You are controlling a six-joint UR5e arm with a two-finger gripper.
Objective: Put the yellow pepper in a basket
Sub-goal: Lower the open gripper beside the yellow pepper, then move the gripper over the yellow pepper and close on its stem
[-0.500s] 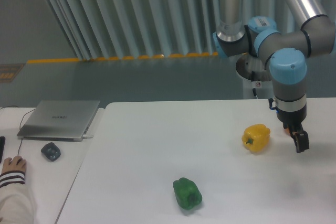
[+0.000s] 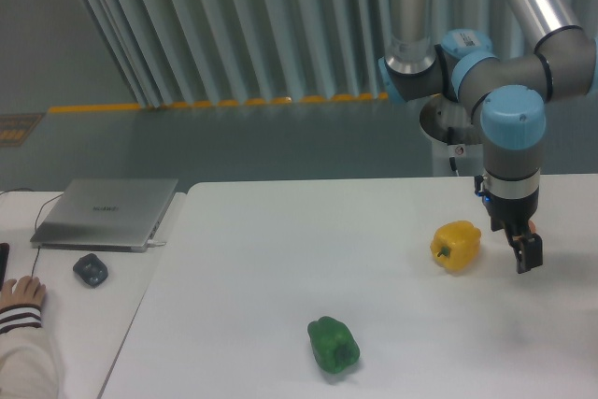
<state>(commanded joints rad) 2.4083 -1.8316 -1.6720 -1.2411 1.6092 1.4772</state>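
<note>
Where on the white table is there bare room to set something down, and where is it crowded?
Bare: the stretch of white table from its left edge to the yellow pepper, behind the green pepper, and the front right corner beyond the green pepper. Crowded: the right side, where the gripper hangs close beside the yellow pepper.

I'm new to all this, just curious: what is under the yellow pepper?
The yellow pepper rests directly on the bare white table; nothing else shows beneath it. The spot it covers is hidden. The gripper hangs beside it, apart, and no basket is in view.
</note>
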